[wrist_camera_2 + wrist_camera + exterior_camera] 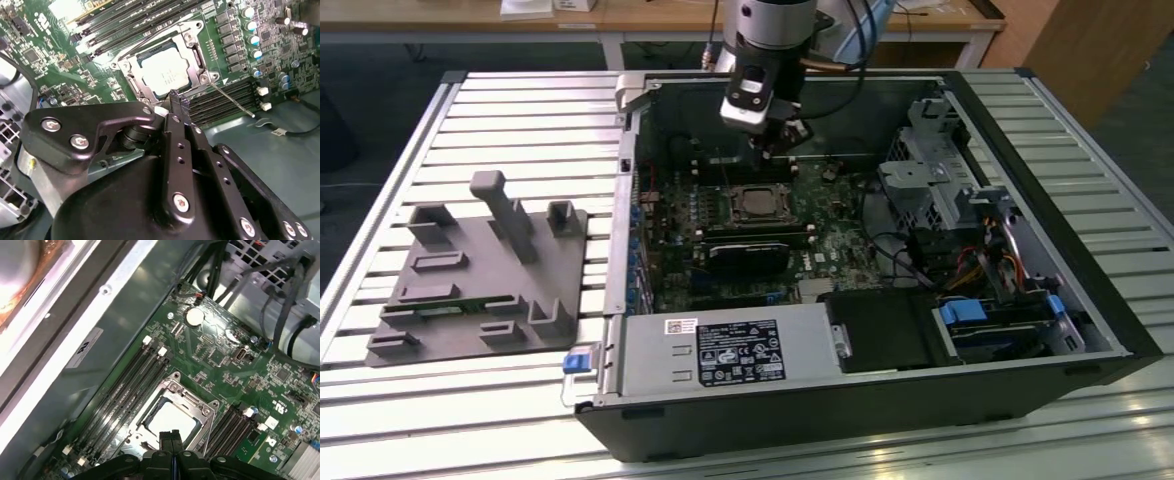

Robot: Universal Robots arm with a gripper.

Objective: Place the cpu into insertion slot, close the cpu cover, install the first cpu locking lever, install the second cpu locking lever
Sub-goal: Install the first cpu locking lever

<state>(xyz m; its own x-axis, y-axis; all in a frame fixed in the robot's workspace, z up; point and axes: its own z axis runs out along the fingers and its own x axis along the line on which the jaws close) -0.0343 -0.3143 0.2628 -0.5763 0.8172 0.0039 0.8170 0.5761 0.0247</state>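
Note:
The cpu (167, 71), a silver-grey square chip, lies in the insertion slot (754, 205) on the green board. The cpu cover (196, 54), a silver metal frame, lies flat around it. In the first wrist view the cpu (172, 419) sits inside the cover (175, 386). A thin wire locking lever (232, 100) angles out from one corner of the socket over the memory slots. My gripper (175, 98) hovers just off the socket's edge with its black fingers pressed together and nothing between them. It also appears in the first wrist view (169, 434) and above the board's far side (778, 148).
The open computer case (1067, 300) holds black memory slots (127, 385), a labelled silver box (720, 352), a black module (754, 255), a drive cage (927, 175) and cables (987, 265). A grey fixture block (480, 270) lies on the slatted table at the exterior view's left.

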